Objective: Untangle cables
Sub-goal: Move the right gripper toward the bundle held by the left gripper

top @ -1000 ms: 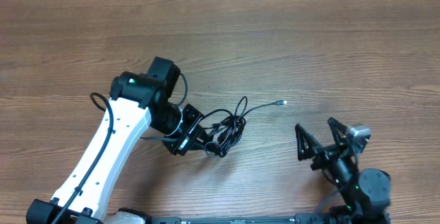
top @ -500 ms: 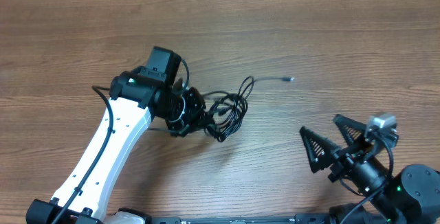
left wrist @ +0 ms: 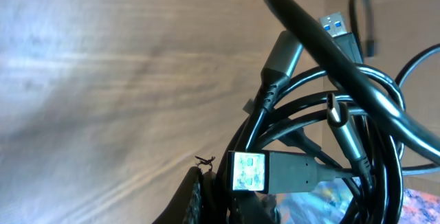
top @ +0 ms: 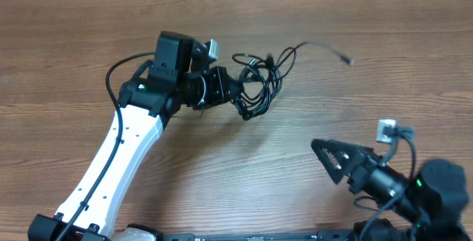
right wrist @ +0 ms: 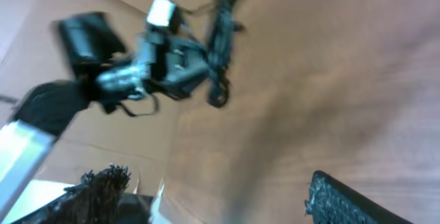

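Left hand (top: 225,89): pinching bundle of tangled black cables (top: 259,93) over wooden worktop (top: 384,41). Right hand (top: 330,160): spread, empty, well apart from them.

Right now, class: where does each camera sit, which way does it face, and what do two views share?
Overhead: above the table, looking down; left arm and right arm show.
Left wrist: behind the left end effector, close on the gripped cables.
Right wrist: raised, facing the left arm; own open fingers at bottom.
Shared: all show the cables.
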Motion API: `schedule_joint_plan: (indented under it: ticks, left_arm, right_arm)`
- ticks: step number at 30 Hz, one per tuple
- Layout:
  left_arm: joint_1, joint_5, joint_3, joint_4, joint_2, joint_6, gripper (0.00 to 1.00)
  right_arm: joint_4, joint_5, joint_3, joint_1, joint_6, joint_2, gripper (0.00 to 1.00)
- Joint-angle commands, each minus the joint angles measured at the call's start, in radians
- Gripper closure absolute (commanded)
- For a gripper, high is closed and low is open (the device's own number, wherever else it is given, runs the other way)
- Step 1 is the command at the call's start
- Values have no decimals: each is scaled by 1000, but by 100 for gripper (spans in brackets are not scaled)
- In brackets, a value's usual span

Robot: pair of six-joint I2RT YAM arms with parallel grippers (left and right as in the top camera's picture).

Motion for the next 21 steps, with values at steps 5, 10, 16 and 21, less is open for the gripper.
schedule_joint_plan:
  ticks: [5, 10, 16, 21]
  left_arm:
    - [-95, -255, 22, 16, -18, 4, 96]
    - [-133, -345, 22, 21, -18, -78, 96]
    - [-134, -344, 22, 27, -18, -181, 96]
    - [-136, -336, 22, 28, -18, -207, 96]
  right_arm:
    - [58, -24, 16, -2, 13, 138, 19]
    - [70, -25, 16, -2, -35, 206, 23]
    - [113, -42, 16, -2, -81, 296, 29]
    - [176, -93, 16, -2, -99, 367, 30]
